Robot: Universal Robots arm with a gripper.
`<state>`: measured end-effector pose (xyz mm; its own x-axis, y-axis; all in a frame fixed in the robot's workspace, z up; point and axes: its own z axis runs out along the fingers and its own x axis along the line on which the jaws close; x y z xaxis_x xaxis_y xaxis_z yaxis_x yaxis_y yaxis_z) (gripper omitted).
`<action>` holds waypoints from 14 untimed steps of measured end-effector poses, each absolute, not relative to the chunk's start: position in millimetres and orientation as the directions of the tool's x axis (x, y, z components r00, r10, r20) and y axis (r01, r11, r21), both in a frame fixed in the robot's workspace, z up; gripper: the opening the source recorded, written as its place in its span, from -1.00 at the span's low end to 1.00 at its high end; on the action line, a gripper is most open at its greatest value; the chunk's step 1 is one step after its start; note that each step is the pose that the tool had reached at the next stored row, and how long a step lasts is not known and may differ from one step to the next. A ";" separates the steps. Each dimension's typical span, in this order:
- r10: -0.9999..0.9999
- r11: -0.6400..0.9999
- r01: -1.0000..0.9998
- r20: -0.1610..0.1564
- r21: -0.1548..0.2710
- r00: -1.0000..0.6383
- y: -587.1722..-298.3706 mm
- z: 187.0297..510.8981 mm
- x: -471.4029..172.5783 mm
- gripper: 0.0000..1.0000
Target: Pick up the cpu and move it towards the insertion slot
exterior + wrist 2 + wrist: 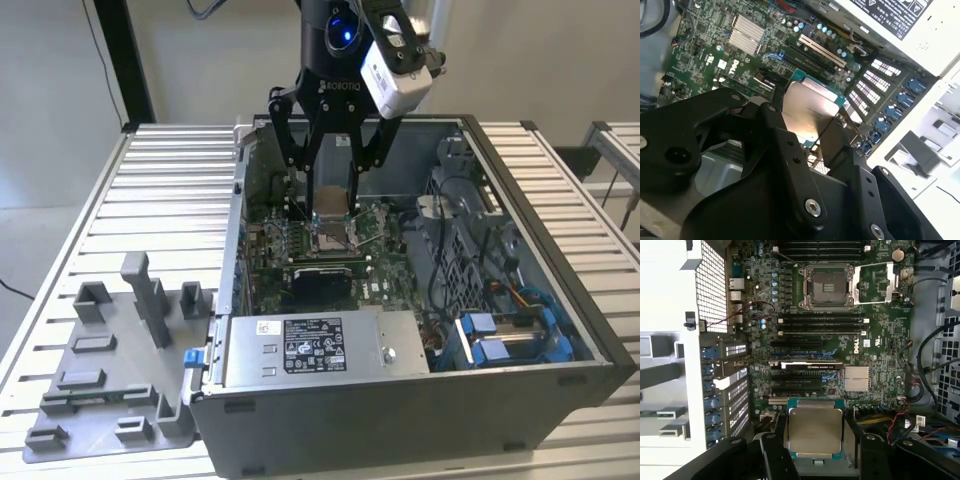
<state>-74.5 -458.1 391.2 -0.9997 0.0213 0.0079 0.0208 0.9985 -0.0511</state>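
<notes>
Silvery cpu point(815, 430) clamped in gripper point(330, 195), hanging above board, off to the side of insertion slot point(829, 286), inside computer case point(560, 300)

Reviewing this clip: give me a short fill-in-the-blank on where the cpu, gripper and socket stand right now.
1. The gripper is shut on the ____.
2. The cpu hangs inside the open computer ____.
3. In the first wrist view, the insertion slot is ____ of any chip.
4. The grey plastic tray lies ____ the case.

Missing words: cpu; case; empty; outside

Silvery cpu point(815, 429) lifted above board; insertion slot point(830, 286) open (frame up).
</notes>
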 end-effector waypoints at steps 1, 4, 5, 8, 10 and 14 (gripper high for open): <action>0.021 0.998 0.021 0.008 -0.051 -1.000 -455.4 391.1 -74.4 -1.00; 0.021 0.998 0.021 0.008 -0.052 -1.000 -446.8 391.2 -73.9 -1.00; 0.021 0.998 0.021 0.008 -0.053 -1.000 -443.8 391.2 -73.7 -1.00; 0.021 0.998 0.021 0.008 -0.054 -1.000 -435.3 391.2 -73.0 -1.00; 0.021 0.998 0.021 0.008 -0.054 -1.000 -429.8 391.2 -72.5 -1.00; 0.021 0.998 0.021 0.008 -0.056 -1.000 -422.7 391.2 -71.7 -1.00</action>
